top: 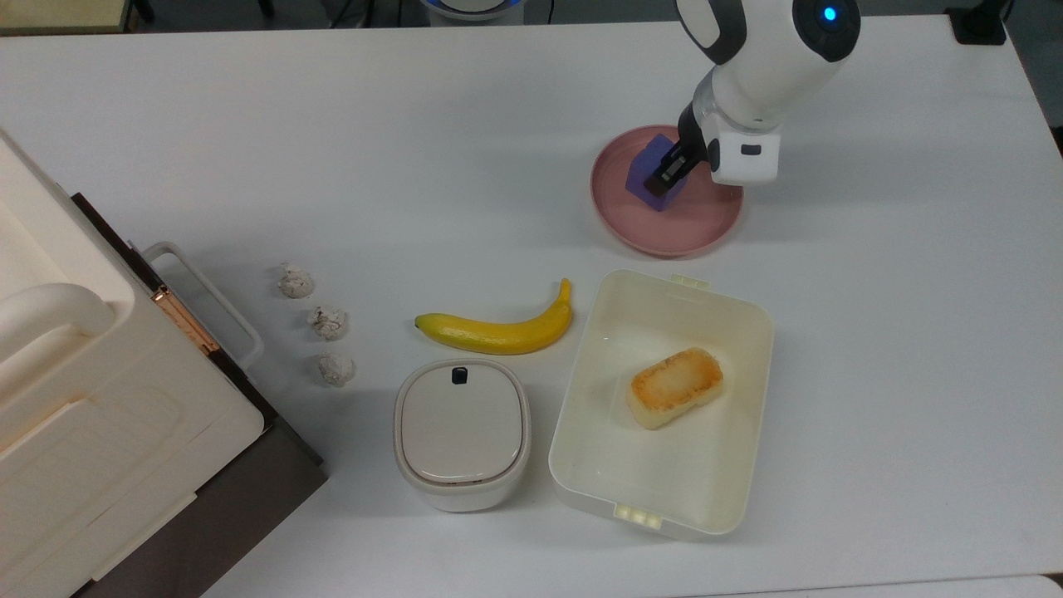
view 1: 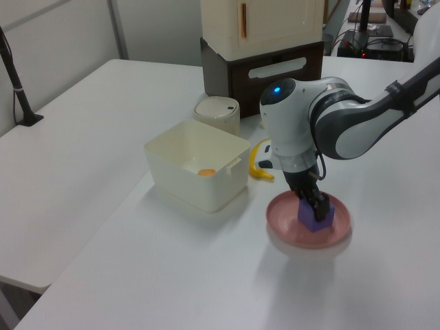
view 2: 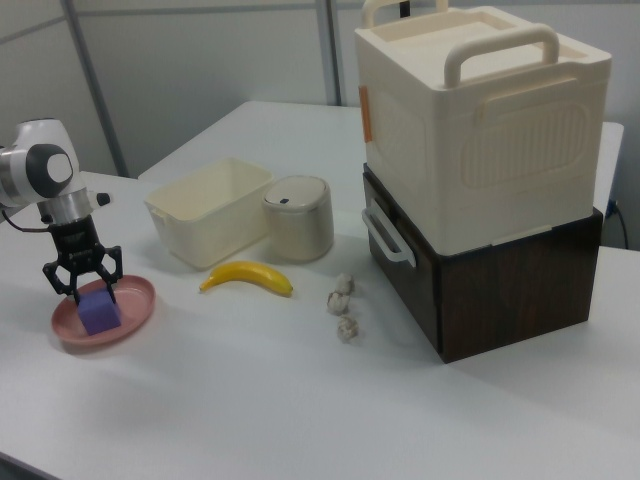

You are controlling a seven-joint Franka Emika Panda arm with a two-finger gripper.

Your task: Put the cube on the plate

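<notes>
Cube (view 2: 98, 312) resting flat on plate (view 2: 137, 305), between the fingers of gripper (view 2: 83, 292), fingers closed on its sides, clamping it

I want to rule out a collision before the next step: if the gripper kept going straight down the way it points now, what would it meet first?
The cube: the gripper points down with its fingers closed on the cube's sides, so probably the cube's top, with the plate beneath.
</notes>
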